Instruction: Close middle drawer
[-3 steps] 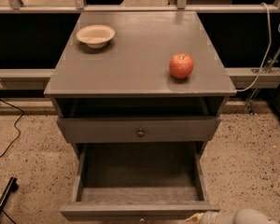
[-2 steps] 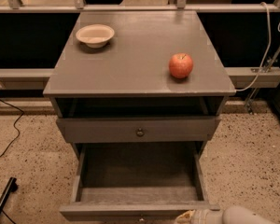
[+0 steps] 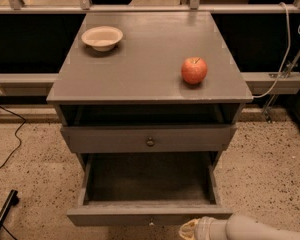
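From my station I see a black cable (image 3: 12,139) trailing over the speckled floor (image 3: 270,164), out past the worktop's left edge. On the grey worktop (image 3: 150,64) a shallow cream bowl (image 3: 102,37) sits near the far left corner, upright and empty as far as I can see. Below the worktop's front edge there is a dark open slot, then a drawer front with a brass knob (image 3: 150,142) at its centre, standing slightly out from the frame. Under that, the middle drawer (image 3: 140,215) is pulled well out toward me. Its deep box lies open with nothing showing inside, and its low front panel runs along the bottom of my view, with a small dark knob (image 3: 150,223) at the centre. A red apple (image 3: 194,70) stands on the worktop near the right edge, closer to the front right corner than to the far one, well apart from the bowl. The gripper (image 3: 187,230) is low at the bottom of my view, just beside the middle drawer's front panel and right of its knob. It is shut; I cannot tell whether it touches the panel. Its pale arm (image 3: 260,228) reaches in from the right. A white cable (image 3: 286,39) hangs beyond the worktop's right edge.
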You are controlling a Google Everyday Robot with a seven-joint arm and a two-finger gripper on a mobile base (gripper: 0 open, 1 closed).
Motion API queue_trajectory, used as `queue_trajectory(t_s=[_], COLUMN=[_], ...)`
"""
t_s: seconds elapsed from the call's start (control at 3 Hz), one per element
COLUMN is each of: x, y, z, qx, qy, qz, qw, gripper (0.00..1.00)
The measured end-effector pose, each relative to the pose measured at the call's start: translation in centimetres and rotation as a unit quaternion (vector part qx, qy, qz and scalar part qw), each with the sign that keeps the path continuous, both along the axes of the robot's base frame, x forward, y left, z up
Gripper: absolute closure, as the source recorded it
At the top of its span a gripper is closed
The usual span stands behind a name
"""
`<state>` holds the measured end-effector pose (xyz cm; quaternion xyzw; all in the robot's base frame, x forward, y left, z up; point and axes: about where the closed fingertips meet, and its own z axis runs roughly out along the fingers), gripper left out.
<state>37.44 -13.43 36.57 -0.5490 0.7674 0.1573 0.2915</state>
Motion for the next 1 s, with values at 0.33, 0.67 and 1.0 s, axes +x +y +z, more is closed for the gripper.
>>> queue_trajectory(t_s=[0.33,0.67,1.0], x=[4.4,4.6,5.7], y=[1.3,1.4,1.9], z=[-0.5,-0.4,0.0], qx=[0.011,0.01,0.005], qy=[-0.029,-0.034,-0.057], qz=[-0.007,0.0,0.034], qw=[0.9995,0.9994,0.9978], gripper=[1.0,1.0,1.0])
